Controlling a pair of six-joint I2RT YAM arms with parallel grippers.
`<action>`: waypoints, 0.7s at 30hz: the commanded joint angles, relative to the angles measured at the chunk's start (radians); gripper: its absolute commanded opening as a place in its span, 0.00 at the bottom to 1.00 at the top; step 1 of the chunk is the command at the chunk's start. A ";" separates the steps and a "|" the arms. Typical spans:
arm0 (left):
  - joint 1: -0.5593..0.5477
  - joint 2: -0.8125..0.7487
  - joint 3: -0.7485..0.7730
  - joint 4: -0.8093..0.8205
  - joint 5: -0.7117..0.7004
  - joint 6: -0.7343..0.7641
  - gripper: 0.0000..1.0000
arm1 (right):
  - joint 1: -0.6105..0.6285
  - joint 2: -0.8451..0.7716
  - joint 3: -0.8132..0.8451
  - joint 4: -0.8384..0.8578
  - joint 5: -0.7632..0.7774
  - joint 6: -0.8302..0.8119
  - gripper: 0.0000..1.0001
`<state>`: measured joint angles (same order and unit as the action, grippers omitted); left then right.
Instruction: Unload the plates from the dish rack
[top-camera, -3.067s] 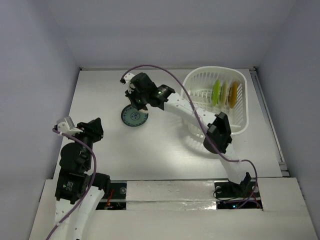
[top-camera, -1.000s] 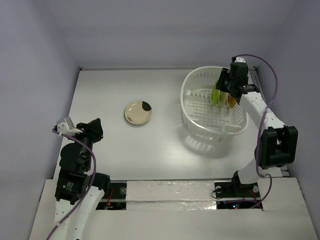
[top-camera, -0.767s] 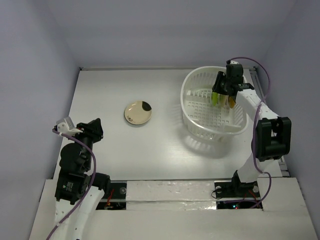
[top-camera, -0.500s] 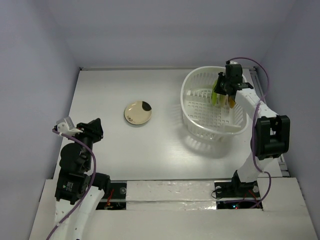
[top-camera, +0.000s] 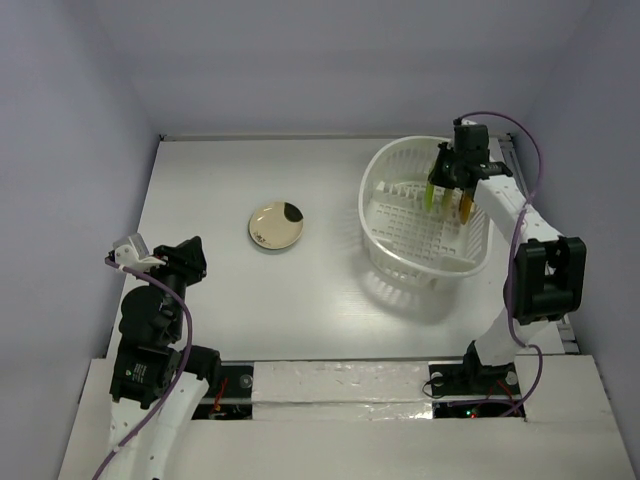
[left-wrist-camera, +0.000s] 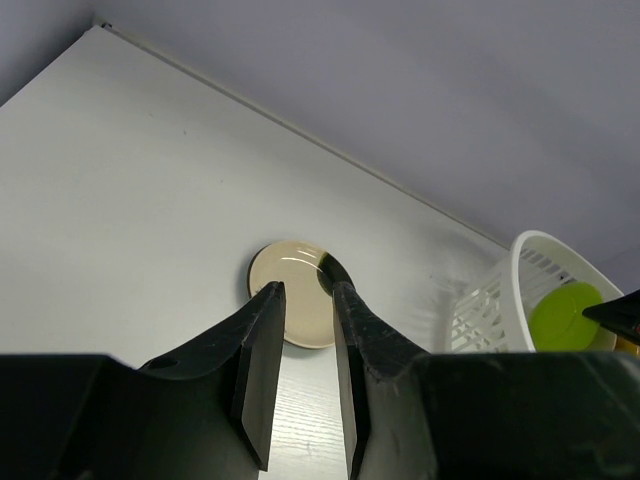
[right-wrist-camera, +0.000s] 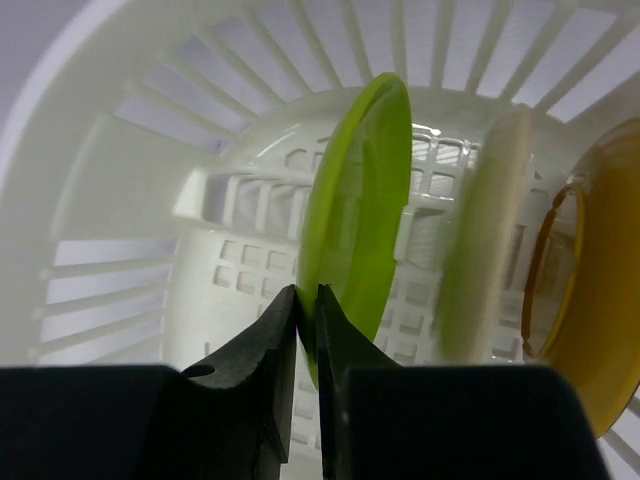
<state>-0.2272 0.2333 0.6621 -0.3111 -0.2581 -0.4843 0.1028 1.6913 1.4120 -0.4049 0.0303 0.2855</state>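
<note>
The white dish rack (top-camera: 400, 245) stands at the right of the table and shows in the right wrist view (right-wrist-camera: 120, 120). Three plates stand on edge in it: lime green (right-wrist-camera: 365, 190), beige (right-wrist-camera: 490, 230) and orange-yellow (right-wrist-camera: 590, 300). My right gripper (right-wrist-camera: 308, 300) is shut on the rim of the lime green plate (top-camera: 432, 190), inside the rack. A cream plate (top-camera: 275, 226) lies flat on the table at left centre, on top of a dark plate whose edge shows (top-camera: 293, 211). My left gripper (left-wrist-camera: 308, 300) is open and empty, well short of the cream plate (left-wrist-camera: 295, 305).
The rack's far rim (top-camera: 440, 140) sits close to the back wall and the table's right edge (top-camera: 525, 200). The rack also shows at the right of the left wrist view (left-wrist-camera: 520, 300). Grey walls enclose the table on three sides.
The right arm has left the plates on the table and swung back to the rack. It has come down over the lime green plate and shut on its rim. The left arm has not moved.
</note>
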 joint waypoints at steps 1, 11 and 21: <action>0.003 0.008 0.002 0.041 0.011 0.009 0.23 | -0.003 -0.114 0.082 0.021 0.028 -0.040 0.00; 0.003 0.008 0.004 0.037 0.006 0.006 0.23 | -0.003 -0.148 0.076 0.046 -0.122 -0.071 0.00; 0.003 0.006 0.004 0.038 0.008 0.006 0.23 | 0.254 -0.173 0.205 -0.001 -0.181 -0.172 0.00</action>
<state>-0.2272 0.2329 0.6621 -0.3111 -0.2581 -0.4843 0.2466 1.5570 1.5162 -0.4252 -0.1005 0.1696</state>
